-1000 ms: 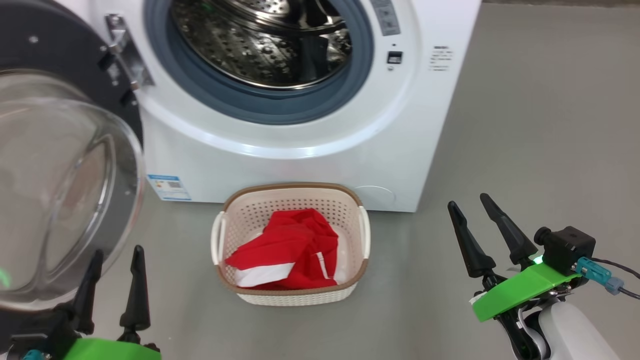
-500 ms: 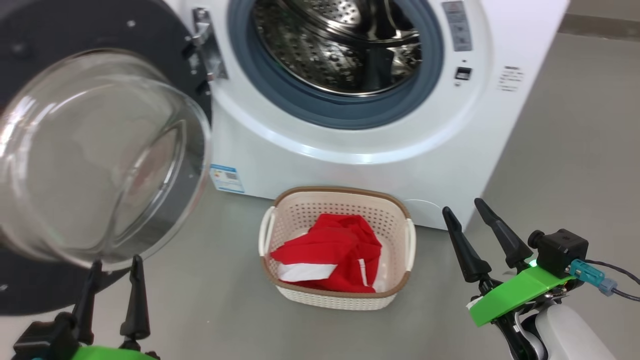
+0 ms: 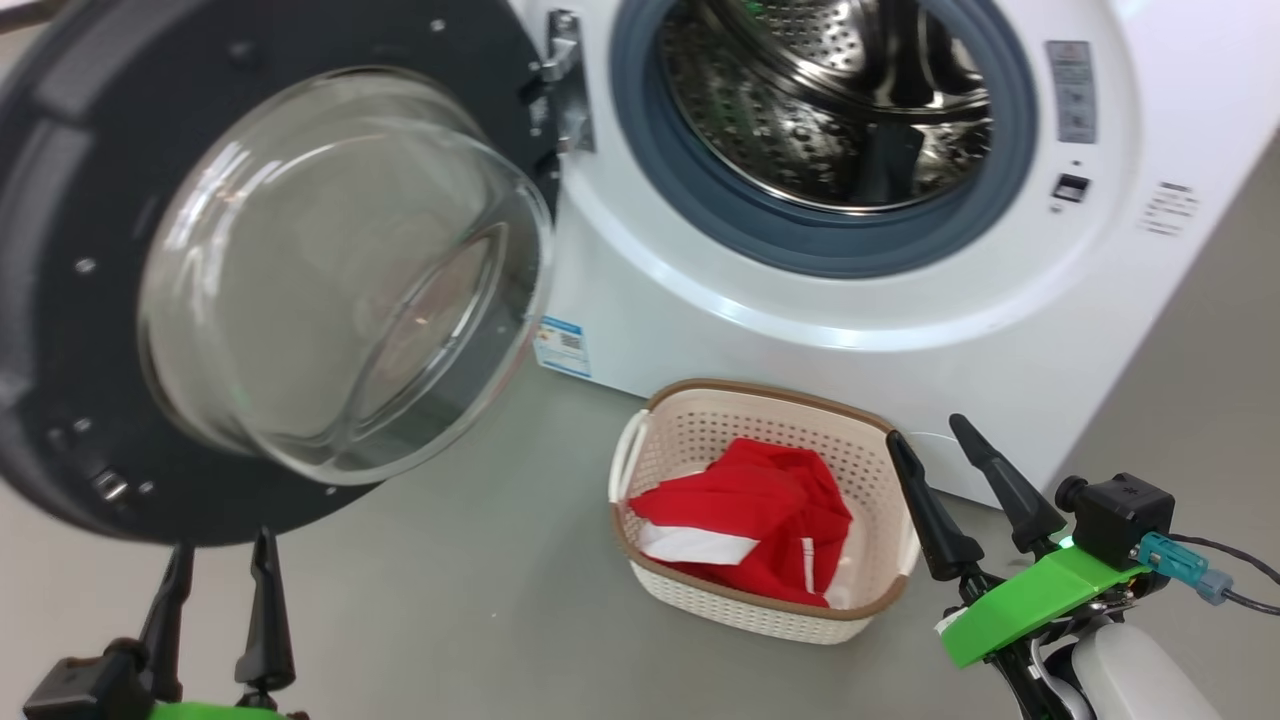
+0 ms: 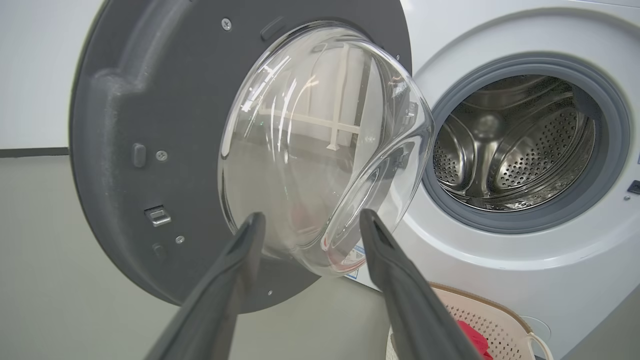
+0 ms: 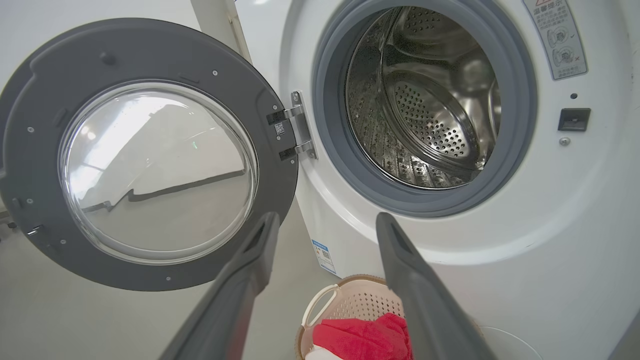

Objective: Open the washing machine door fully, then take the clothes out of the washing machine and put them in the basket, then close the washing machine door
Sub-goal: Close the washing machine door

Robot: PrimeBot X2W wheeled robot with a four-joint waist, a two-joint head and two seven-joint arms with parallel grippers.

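So your washing machine door (image 3: 330, 280) is hanging wide open off the metal hinge (image 3: 565, 80) on the left side of the washing machine (image 3: 800, 340), with its inner face toward you. It's a dark grey matte ring dotted with little screws, and that big clear glass bowl bulges out of the middle, all glossy with reflections. Inside the drum (image 3: 830, 100) you see shiny perforated steel, and a smooth grey-blue rubber gasket (image 3: 760, 225) runs round the mouth. The clothes (image 3: 750, 510) are in the basket (image 3: 750, 615), a soft rumpled red heap with a white panel and a thin white stripe, sitting below the brown rim. The basket is on the plain grey floor (image 3: 450, 600), close to the foot of the machine's white front. Your left gripper (image 3: 224, 542) is low at the bottom left, fingers pointing up at the lower edge of the door, spread wide and holding nothing. Your right gripper (image 3: 924, 428) is at the bottom right, leaning a bit to the left. It's also spread wide and holding nothing, with its tips up by the basket's right end. The basket's cream plastic is full of tiny holes, with rounded corners and a white loop handle on its left end.
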